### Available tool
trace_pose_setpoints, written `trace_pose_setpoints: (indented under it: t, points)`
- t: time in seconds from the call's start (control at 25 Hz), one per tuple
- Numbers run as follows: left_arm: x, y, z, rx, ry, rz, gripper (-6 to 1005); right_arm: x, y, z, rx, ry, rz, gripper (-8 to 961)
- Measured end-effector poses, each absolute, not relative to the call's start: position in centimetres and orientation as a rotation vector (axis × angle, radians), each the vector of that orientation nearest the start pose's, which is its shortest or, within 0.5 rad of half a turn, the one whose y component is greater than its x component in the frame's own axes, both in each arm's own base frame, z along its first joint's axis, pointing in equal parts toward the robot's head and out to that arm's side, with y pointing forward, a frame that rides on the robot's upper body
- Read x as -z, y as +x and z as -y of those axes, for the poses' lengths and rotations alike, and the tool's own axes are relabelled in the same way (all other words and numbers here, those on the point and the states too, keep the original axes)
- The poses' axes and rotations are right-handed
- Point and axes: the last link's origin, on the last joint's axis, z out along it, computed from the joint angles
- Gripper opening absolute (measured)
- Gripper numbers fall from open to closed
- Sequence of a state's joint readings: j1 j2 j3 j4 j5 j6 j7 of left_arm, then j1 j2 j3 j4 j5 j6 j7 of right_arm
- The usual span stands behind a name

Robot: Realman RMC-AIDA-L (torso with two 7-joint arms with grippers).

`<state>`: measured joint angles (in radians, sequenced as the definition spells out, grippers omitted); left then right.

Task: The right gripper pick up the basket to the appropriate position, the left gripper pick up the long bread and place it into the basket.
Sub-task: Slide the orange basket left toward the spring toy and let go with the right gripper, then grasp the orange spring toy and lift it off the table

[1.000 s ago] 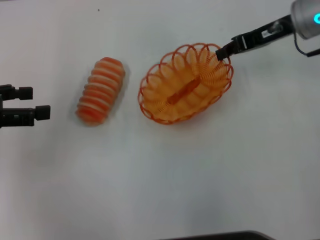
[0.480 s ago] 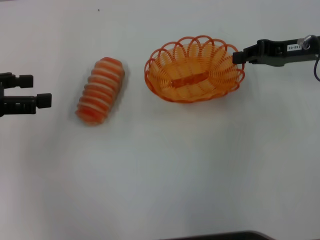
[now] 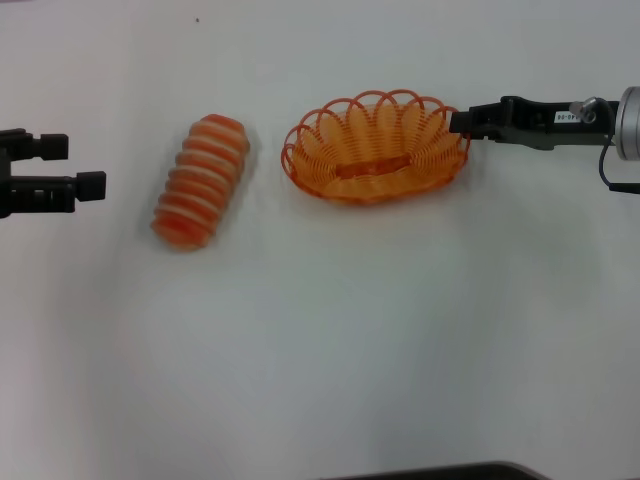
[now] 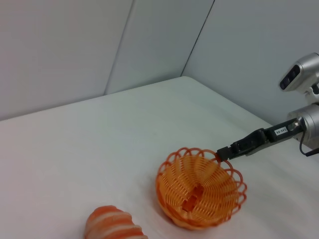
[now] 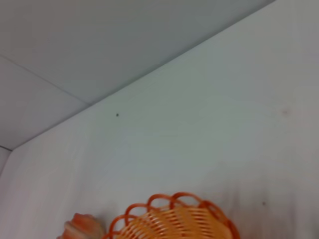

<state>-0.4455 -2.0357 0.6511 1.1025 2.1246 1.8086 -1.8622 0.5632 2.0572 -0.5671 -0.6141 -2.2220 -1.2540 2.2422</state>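
Seen from the head camera, the basket (image 3: 376,148) is gripped at its right-hand rim by the right gripper (image 3: 462,122), whose fingers are closed on the looped edge, the arm reaching in from the right edge. The long bread (image 3: 201,181) is laid on the white table (image 3: 320,340) just to the left of the basket, apart from it, with its length running roughly away from the robot. The left gripper (image 3: 92,165) is held at the left edge, near the bread but not touching it, its two fingers parted with nothing between them. From the left wrist camera, the basket (image 4: 200,188) is shown with the right gripper (image 4: 222,152) pinched on its rim, and one end of the bread (image 4: 112,225) is seen nearby. From the right wrist camera, only part of the basket rim (image 5: 172,217) and a tip of the bread (image 5: 80,227) are seen against the table (image 5: 199,114).
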Motion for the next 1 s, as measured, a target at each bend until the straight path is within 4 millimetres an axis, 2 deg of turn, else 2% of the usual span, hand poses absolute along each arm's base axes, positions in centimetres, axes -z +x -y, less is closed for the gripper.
trace_pose_setpoints:
  t: [0.12, 0.2, 0.4, 0.48, 0.56, 0.64, 0.76, 0.92, 1.0]
  points:
    - [-8.5, -26.1, -31.4, 0.479, -2.711, 0.906, 881, -1.2, 31.4, -35.9, -0.603, -2.049, -1.767, 156]
    - [-8.6, -26.1, -31.4, 0.479, -2.708, 0.906, 881, -2.3, 31.5, -36.3, -0.647, -2.022, -1.740, 225]
    - [-8.4, -26.1, -31.4, 0.481, -2.708, 0.911, 880, -7.9, 30.9, -36.8, -0.949, -1.967, -1.549, 433]
    - [-8.4, -26.1, -31.4, 0.481, -2.710, 0.915, 879, -10.1, 29.9, -36.4, -1.070, -2.012, -1.422, 509]
    - [-8.4, -26.1, -31.3, 0.480, -2.714, 0.916, 879, -11.9, 28.7, -35.8, -1.117, -2.120, -1.269, 578]
    - [-8.4, -26.1, -31.3, 0.479, -2.715, 0.918, 878, -12.8, 27.7, -35.1, -1.092, -2.244, -1.134, 646]
    - [-8.4, -26.0, -31.3, 0.478, -2.718, 0.923, 877, -13.4, 26.3, -34.1, -0.970, -2.429, -0.947, 635]
    - [-8.1, -25.5, -31.6, 0.469, -2.739, 0.945, 876, -12.8, 24.3, -32.8, -0.734, -2.644, -0.750, 664]
    - [-7.9, -25.0, -31.9, 0.455, -2.751, 0.967, 876, -12.4, 23.4, -32.3, -0.635, -2.699, -0.668, 678]
